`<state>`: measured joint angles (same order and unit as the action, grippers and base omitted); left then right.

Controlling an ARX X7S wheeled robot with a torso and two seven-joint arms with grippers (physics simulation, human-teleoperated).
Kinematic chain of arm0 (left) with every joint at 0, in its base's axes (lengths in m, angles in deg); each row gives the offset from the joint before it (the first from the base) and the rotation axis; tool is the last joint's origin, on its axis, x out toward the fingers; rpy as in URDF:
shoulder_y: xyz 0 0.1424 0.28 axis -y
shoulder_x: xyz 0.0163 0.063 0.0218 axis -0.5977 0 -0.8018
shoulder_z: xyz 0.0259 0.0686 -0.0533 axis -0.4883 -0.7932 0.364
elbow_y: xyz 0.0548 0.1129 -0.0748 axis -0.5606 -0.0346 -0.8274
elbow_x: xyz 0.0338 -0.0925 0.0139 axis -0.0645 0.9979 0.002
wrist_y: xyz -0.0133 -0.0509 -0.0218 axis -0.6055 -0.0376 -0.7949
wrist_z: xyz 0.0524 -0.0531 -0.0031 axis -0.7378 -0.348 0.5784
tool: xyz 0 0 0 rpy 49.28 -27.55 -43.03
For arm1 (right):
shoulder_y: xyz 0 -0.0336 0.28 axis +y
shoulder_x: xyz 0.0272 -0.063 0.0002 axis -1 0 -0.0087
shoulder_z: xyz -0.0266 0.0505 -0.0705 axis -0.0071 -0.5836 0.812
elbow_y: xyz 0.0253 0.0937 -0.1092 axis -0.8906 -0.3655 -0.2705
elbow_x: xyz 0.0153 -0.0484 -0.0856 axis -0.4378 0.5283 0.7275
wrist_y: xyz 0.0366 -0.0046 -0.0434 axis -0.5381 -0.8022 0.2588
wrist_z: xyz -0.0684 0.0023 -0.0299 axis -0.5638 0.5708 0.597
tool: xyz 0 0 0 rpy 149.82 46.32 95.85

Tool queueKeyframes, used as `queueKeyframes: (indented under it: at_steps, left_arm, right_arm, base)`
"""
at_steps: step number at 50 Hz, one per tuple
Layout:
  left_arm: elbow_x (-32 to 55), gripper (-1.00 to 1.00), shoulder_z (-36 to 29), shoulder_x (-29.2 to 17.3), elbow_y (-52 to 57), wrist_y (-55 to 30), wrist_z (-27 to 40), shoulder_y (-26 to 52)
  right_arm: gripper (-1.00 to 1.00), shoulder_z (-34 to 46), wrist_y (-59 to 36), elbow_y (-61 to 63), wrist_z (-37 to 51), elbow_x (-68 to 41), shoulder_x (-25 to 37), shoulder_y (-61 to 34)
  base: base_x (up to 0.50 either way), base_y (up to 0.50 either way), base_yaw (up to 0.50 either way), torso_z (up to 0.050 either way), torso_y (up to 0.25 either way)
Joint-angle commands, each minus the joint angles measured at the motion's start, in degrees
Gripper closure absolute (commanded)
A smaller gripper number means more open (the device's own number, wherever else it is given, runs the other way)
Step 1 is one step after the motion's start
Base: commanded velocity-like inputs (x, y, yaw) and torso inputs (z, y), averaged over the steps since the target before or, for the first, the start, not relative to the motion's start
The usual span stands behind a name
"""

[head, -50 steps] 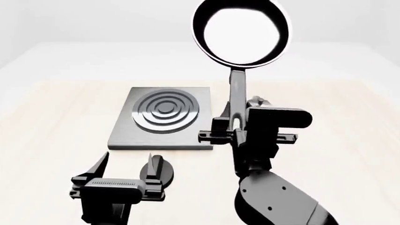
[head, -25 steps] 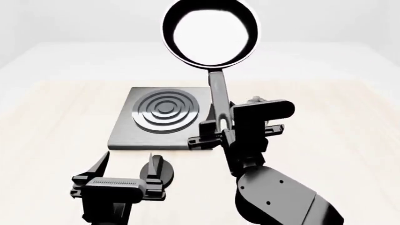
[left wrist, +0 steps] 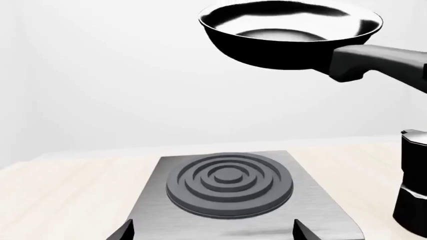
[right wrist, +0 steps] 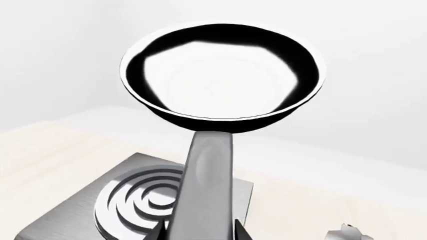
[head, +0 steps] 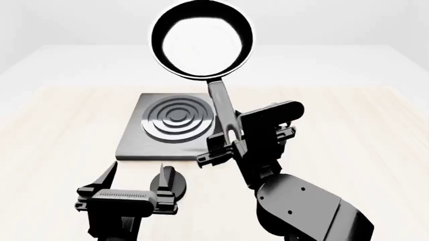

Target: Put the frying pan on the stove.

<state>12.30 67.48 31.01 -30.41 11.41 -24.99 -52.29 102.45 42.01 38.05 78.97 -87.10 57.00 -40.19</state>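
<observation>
The glossy black frying pan [head: 201, 42] hangs level in the air, high over the far right part of the stove [head: 132, 144]. My right gripper [head: 231, 143] is shut on the near end of its long handle [head: 223, 108]. In the right wrist view the handle [right wrist: 203, 190] runs between the gripper [right wrist: 200, 232] jaws, out to the pan [right wrist: 220, 75], with the stove [right wrist: 73, 220] below. The left wrist view shows the pan [left wrist: 287, 35] well above the ringed stove [left wrist: 327, 212]. My left gripper [head: 134, 179] hovers open at the stove's near edge, holding nothing [left wrist: 212, 232].
A small black round knob [head: 173, 185] lies on the table just before the stove, beside my left gripper's finger. A black-and-silver moka pot [left wrist: 413, 185] stands to the right of the stove, mostly hidden behind my right arm in the head view. The table is pale wood.
My right gripper has swung the pan leftward, from right of the stove to over its far right part. The left arm has not moved.
</observation>
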Motion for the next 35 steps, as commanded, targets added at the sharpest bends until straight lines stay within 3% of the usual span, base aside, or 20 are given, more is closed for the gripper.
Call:
queueKeyframes:
  at_steps: [1, 35]
  left_arm:
    - [0.01, -1.00, -0.17, -0.19, 0.12, -0.28, 0.11, 0.33]
    - [0.27, -1.00, -0.58, -0.49, 0.27, -0.02, 0.47, 0.25]
  right_arm:
    - [1.00, -2.19, -1.58, 1.22, -2.59, 0.75, 0.66, -2.80]
    - [1.00, -3.38, -7.26, -3.46, -6.16, -4.31, 1.25, -9.93]
  base:
    - [0.00, 0.00, 0.00, 0.000, 0.000]
    - [0.00, 0.00, 0.00, 0.001, 0.002]
